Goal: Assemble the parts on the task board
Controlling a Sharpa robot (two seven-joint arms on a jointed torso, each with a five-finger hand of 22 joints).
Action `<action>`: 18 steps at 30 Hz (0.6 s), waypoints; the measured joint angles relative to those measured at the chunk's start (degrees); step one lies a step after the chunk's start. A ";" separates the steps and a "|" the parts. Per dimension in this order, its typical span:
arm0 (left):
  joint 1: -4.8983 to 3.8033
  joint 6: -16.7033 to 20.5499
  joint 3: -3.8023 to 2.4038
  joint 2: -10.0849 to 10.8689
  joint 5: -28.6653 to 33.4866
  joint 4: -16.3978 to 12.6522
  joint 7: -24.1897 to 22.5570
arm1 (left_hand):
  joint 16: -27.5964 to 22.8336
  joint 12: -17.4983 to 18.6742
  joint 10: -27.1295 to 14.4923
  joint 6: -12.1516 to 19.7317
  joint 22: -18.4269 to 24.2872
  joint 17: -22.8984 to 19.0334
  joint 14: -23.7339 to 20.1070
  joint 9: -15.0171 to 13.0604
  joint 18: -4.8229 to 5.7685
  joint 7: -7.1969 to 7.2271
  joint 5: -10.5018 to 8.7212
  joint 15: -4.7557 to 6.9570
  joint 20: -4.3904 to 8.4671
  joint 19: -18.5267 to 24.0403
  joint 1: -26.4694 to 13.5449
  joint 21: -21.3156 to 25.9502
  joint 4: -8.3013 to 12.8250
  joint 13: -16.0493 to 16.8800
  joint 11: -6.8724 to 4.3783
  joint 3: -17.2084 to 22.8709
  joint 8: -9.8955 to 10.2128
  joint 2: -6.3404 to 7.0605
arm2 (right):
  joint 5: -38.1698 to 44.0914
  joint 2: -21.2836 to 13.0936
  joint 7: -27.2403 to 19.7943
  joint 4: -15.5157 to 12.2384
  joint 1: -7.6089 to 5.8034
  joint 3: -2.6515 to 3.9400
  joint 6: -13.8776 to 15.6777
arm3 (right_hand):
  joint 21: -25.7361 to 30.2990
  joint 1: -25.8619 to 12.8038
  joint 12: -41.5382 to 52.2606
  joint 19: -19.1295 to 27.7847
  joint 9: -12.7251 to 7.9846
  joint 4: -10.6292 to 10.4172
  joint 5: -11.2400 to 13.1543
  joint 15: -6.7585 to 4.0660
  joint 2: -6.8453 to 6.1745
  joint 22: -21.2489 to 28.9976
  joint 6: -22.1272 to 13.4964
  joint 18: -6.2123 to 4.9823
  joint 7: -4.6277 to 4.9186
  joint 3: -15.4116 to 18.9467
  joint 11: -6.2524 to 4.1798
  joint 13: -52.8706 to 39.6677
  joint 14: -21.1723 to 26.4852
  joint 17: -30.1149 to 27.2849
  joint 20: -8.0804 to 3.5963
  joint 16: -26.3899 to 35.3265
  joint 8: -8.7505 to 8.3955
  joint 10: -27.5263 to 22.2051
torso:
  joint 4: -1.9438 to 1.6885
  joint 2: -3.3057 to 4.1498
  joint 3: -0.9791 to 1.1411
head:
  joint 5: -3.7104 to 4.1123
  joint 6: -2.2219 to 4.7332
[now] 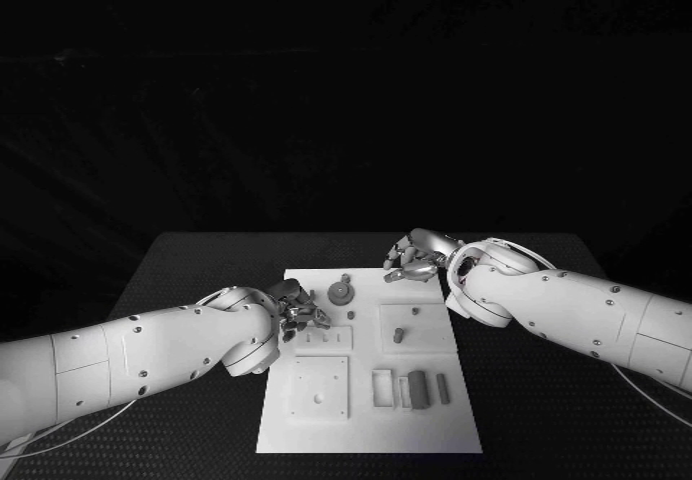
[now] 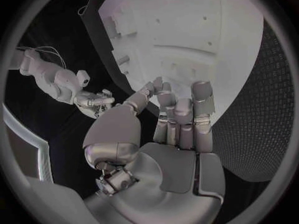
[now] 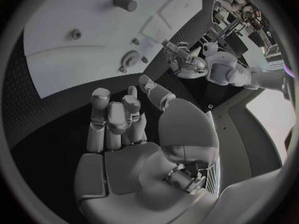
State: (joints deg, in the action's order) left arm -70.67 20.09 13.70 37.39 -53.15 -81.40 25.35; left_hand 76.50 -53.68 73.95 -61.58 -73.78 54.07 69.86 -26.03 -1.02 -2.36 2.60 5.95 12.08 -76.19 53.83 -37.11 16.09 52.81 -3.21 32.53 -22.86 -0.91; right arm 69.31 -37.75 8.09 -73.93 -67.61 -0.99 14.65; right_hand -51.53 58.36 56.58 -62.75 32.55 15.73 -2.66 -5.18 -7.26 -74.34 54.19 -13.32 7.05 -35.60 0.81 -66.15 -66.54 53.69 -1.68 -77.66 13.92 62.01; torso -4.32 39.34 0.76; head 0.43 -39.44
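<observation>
Hovering with the left hand point(image 1: 296, 308) over the left edge of the board point(image 1: 368, 430), fingers point(image 2: 184, 114) curled in, most likely holding a small part. The round toothed part point(image 1: 340, 291) is lying flat on the board just beside the fingertips, toward the far side; near, and not touching as far as can be told. Judged most likely holding from the left wrist view, with curled fingers above plain white board: mid-grasp rather than ready for a reach.

Holding the right hand point(image 1: 415, 258) at the board's far right corner, empty: thumb set apart, fingers loosely upright, nothing between them in the right wrist view. Likely parked there to keep clear of the left hand's work, yet within reach of the same round toothed part, lying between the 2 hands and closer to the left hand.

Leaving other pieces alone for now: a small upright peg point(image 1: 417, 311) and a lying peg point(image 1: 400, 335) on a raised square block, nearer the robot than the round toothed part; dark bars point(image 1: 418, 388) lying beside small open trays at the near right; a square plate point(image 1: 317, 387) at the near left. Looks like early going, with a small part most likely in the left hand.
</observation>
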 measured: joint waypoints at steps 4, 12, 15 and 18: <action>0.02 -0.54 0.00 -0.28 -0.44 0.11 0.62 | 0.00 0.00 0.10 0.00 -0.05 -0.08 0.20 0.00 0.00 0.00 -0.01 0.20 0.00 -0.01 0.00 0.00 -0.06 0.00 -0.10 -0.07 0.10 0.00 | -4.67 0.03 -2.24 0.54 -0.18 0.00 1.60 | 8.39 -0.85 -9.21 10.45 -0.09 0.23 0.00 2.84 -0.48 3.26 -3.82 0.09 2.40 -1.84 2.56 5.84 10.00 -4.88 3.12 10.67 -1.45 -9.19 | 0.00 0.00 0.00 | -0.01 -0.05; 0.08 -1.83 -0.01 -0.52 -0.84 0.31 1.69 | 0.00 0.00 0.19 0.01 -0.05 -0.20 0.28 0.00 0.00 0.00 -0.17 0.12 0.01 -0.02 0.00 0.00 0.03 0.05 -0.18 0.02 0.35 0.00 | -12.14 0.25 -6.12 1.21 -0.31 0.00 3.61 | 24.35 -0.89 -26.40 29.96 0.52 0.16 -0.23 12.27 -0.44 10.20 -7.42 6.44 4.73 -2.52 6.88 25.23 24.25 -16.55 9.27 33.26 -2.08 -14.74 | -0.04 0.00 0.01 | 0.08 -0.24; 0.11 -2.19 -0.01 -0.76 -0.92 0.71 2.08 | 0.00 0.00 0.20 0.01 -0.05 -0.21 0.29 0.00 0.00 -0.01 0.03 0.12 0.13 -0.14 0.00 0.00 0.03 0.05 -0.18 0.01 0.28 0.00 | -14.37 0.29 -7.24 1.42 -0.33 0.00 4.33 | 28.22 -0.79 -31.88 36.32 0.35 0.19 -0.23 15.27 -0.35 11.22 -8.84 8.44 4.32 -2.46 7.92 32.00 27.63 -20.66 10.75 40.16 -2.07 -14.78 | -0.03 0.00 0.00 | 0.08 -0.25; 0.18 -2.43 -0.01 -1.04 -0.98 1.37 2.54 | 0.00 0.00 0.20 0.02 -0.09 -0.30 0.29 0.00 0.00 -0.02 0.05 0.12 0.18 -0.21 -0.23 0.01 0.10 0.05 -0.18 -0.05 0.28 -0.23 | -16.34 0.30 -8.18 1.52 -0.36 0.00 4.97 | 30.15 -0.72 -35.87 40.32 -0.01 -0.18 -0.23 16.59 -0.28 11.11 -9.61 9.41 4.33 -1.54 8.67 37.41 28.95 -23.71 11.59 44.81 -2.40 -14.45 | -0.02 0.00 0.02 | 0.08 -0.29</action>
State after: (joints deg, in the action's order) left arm -70.49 17.66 13.68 36.35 -54.14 -80.03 27.89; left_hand 76.50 -53.68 74.15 -61.56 -73.87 53.77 70.15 -26.03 -1.02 -2.38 2.65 6.06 12.26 -76.40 53.59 -37.11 16.19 52.85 -3.38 32.48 -22.59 -1.14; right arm 52.97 -37.45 -0.09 -72.42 -67.97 -0.99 19.61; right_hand -21.38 57.64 20.70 -22.43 32.54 15.55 -2.89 11.42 -7.54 -63.23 44.58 -3.92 11.38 -37.14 9.47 -28.74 -37.59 29.98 9.91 -32.85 11.52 47.56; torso -4.35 39.34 0.78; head 0.51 -39.73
